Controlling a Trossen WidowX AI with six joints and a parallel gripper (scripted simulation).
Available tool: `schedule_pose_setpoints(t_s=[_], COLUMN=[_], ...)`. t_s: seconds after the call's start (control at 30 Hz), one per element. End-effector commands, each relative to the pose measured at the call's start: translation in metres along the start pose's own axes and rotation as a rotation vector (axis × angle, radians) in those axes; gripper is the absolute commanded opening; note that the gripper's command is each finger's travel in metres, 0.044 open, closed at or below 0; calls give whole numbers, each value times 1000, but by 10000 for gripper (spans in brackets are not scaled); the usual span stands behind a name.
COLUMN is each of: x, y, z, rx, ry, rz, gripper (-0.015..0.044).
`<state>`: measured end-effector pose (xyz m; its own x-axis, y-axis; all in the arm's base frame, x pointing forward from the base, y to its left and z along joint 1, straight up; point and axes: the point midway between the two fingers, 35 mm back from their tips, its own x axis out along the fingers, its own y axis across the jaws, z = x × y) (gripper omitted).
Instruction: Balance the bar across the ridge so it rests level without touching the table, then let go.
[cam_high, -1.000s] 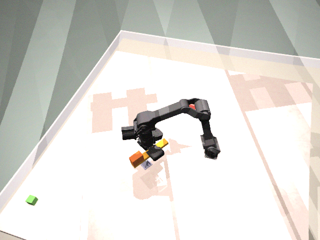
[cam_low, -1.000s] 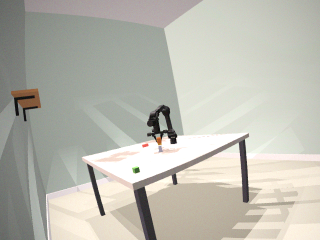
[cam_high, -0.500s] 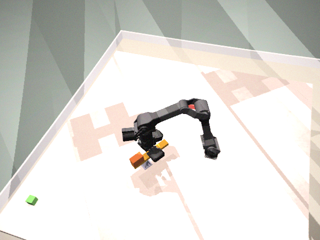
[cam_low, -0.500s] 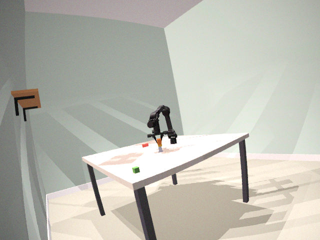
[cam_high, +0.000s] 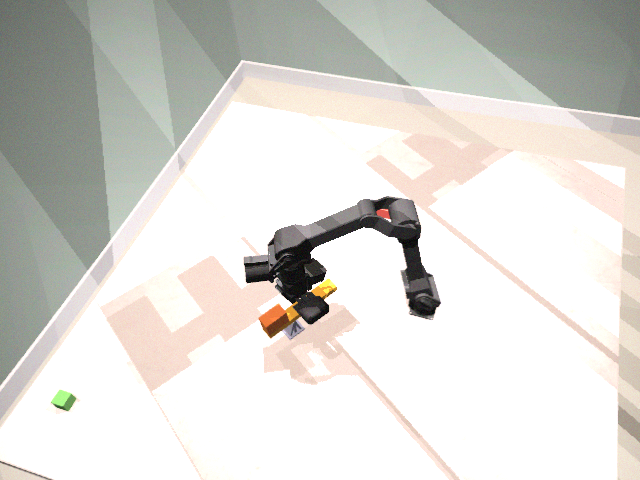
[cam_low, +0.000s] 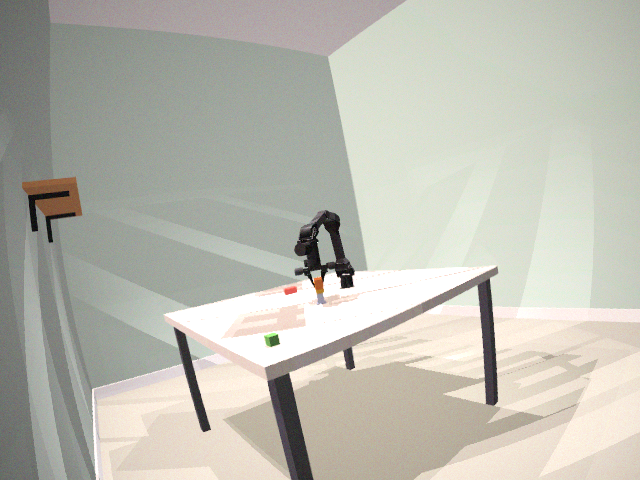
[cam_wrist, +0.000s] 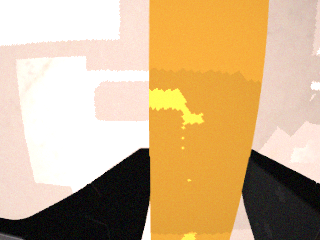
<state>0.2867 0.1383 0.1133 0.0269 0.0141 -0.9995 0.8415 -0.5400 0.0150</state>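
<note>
White worktop (cam_high: 465, 361) bearing a green cube (cam_high: 63, 399) near one corner. End effector (cam_high: 305, 299) pinching the yellow bar (cam_high: 297, 304) with its orange end (cam_high: 272, 320), held directly above the small grey ridge (cam_high: 293, 329); contact cannot be told.

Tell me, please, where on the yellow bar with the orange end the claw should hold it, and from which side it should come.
Grip the bar across its two long narrow sides, from above, as the claw does now. It is shut on the yellow part beside the thicker orange block, which probably weighs more. The flat, parallel sides suit the fingers, and the underside stays free for the ridge below.
</note>
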Motion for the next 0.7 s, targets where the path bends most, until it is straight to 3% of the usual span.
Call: schedule_pose_setpoints(t_s=[0.0,0.67], x=[1,2], y=[1,1], z=[0,-1], rx=[-4,-4], ry=[2,2], rz=[2,2], gripper=[0,0])
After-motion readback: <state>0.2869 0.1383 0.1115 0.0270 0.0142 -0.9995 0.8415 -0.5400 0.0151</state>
